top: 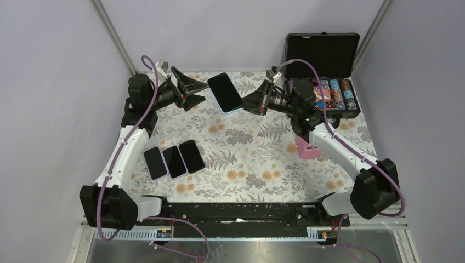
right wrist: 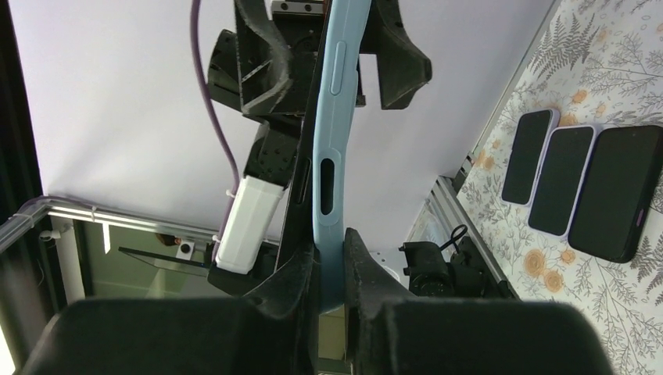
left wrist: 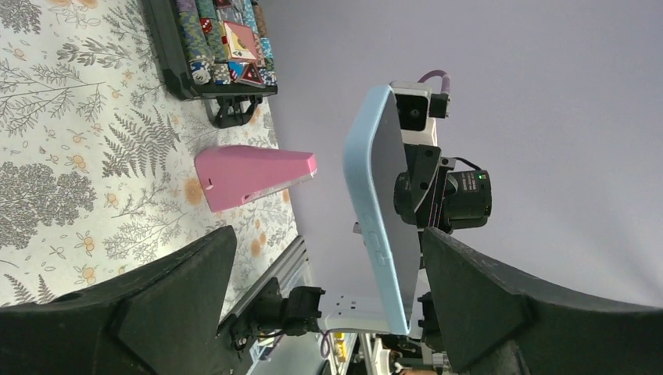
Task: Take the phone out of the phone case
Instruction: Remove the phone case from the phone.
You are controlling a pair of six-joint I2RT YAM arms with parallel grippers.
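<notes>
R tool (top: 248, 104) pinches cased phone (top: 225, 92) end, long axis toward L tool (top: 192, 89).

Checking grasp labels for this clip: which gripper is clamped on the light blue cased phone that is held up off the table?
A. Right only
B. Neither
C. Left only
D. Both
A: the right gripper is shut on the edge of the cased phone, while the left gripper stands wide open, one finger on each side of the phone, not clamped on it.
</notes>
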